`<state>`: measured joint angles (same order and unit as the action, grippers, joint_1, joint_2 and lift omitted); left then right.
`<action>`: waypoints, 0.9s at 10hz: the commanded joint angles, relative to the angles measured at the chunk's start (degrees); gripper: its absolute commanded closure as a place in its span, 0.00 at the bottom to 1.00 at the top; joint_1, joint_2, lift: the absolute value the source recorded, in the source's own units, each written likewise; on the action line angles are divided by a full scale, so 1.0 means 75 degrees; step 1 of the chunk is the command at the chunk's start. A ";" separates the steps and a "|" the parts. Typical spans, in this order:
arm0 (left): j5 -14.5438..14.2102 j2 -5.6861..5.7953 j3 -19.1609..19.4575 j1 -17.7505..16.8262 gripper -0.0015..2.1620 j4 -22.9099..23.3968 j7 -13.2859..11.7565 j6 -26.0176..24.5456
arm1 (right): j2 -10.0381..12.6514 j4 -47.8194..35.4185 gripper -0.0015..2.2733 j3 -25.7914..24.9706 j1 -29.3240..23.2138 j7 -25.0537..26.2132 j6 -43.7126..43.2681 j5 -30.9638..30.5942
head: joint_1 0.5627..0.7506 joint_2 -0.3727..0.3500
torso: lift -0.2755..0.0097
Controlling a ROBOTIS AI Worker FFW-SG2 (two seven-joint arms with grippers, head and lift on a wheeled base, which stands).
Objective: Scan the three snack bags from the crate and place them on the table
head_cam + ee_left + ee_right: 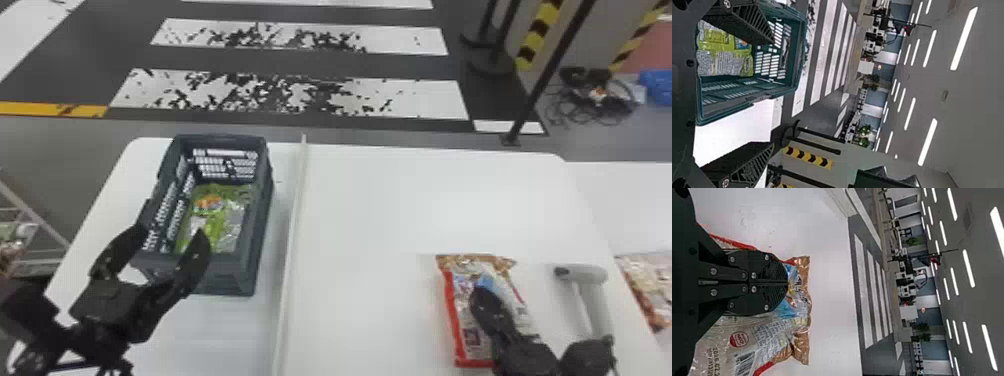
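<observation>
Right now, my left gripper (170, 233) hangs at the near end of the dark blue-grey plastic crate with slatted walls (246, 274), its two flat black fingers spread wide apart and nothing between them. Left wrist view agrees: a broad gap between the fingers, crate just past them.

One green and silver plastic snack bag (216, 217) lies flat on the crate floor, ahead of that left gripper and slightly to its right.

My right gripper (482, 296) is over on the other side of the long, thin off-white strip (293, 220) that crosses the white tabletop (375, 220). Right wrist view shows its fingers pressed together, one against the other, with no bag caught between them that I can see.

Directly under those closed fingers lies a red, brown and clear plastic snack bag (457, 320), its brown crimped end sticking out past the tips. Whether the fingers touch it, I can't tell.

To the right of the right gripper, near it, a light grey pistol-shaped handheld scanner (590, 275) rests on its side. Farther right, past the scanner, I note another snack bag, brown, red and whitish plastic (650, 285), cut off by the head view's edge.
</observation>
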<state>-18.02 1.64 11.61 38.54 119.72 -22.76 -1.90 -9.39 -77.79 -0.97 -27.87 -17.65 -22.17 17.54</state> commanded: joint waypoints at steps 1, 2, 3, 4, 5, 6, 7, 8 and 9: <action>0.0000 0.0003 0.0011 -0.0030 0.04 -0.0001 0.0000 0.0000 | 0.0009 -0.0820 0.96 -0.0210 -0.0421 0.0021 0.0021 0.0122 | 0.70 0.49 | 0.84; 0.0000 -0.0008 -0.0001 -0.0041 0.04 -0.0013 0.0000 0.0000 | -0.0002 -0.0925 0.96 -0.0468 -0.0386 0.0021 0.0185 0.0228 | 0.70 0.49 | 0.84; 0.0000 0.0003 -0.0013 -0.0053 0.04 -0.0048 0.0000 0.0000 | -0.0002 -0.0855 0.96 -0.0691 -0.0199 0.0021 0.0419 0.0228 | 0.70 0.47 | 0.84; 0.0000 0.0003 -0.0001 -0.0053 0.04 -0.0071 0.0000 0.0000 | -0.0026 -0.0667 0.96 -0.0820 0.0001 0.0009 0.0560 0.0216 | 0.70 0.43 | 0.84; 0.0000 0.0003 0.0011 -0.0065 0.04 -0.0083 0.0000 0.0000 | -0.0049 -0.0374 0.96 -0.0820 0.0223 0.0009 0.0560 0.0204 | 0.70 0.40 | 0.84; 0.0000 0.0003 0.0011 -0.0077 0.04 -0.0095 0.0000 0.0000 | -0.0049 -0.0070 0.96 -0.0820 0.0411 0.0009 0.0537 0.0181 | 0.70 0.39 | 0.84; 0.0000 0.0003 0.0011 -0.0123 0.04 -0.0130 0.0000 0.0000 | -0.0038 0.0188 0.96 -0.0749 0.0551 0.0009 0.0466 0.0146 | 0.70 0.38 | 0.84; 0.0000 0.0003 0.0011 -0.0182 0.04 -0.0200 0.0000 0.0000 | -0.0038 0.0282 0.96 -0.0679 0.0586 0.0009 0.0419 0.0146 | 0.70 0.38 | 0.84; 0.0012 0.0003 0.0011 -0.0241 0.04 -0.0282 0.0000 0.0000 | -0.0014 0.0317 0.96 -0.0667 0.0586 0.0021 0.0396 0.0146 | 0.70 0.38 | 0.84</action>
<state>-17.95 1.69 11.69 36.99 117.91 -22.76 -1.90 -9.56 -75.63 -6.05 -23.52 -17.51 -19.11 18.65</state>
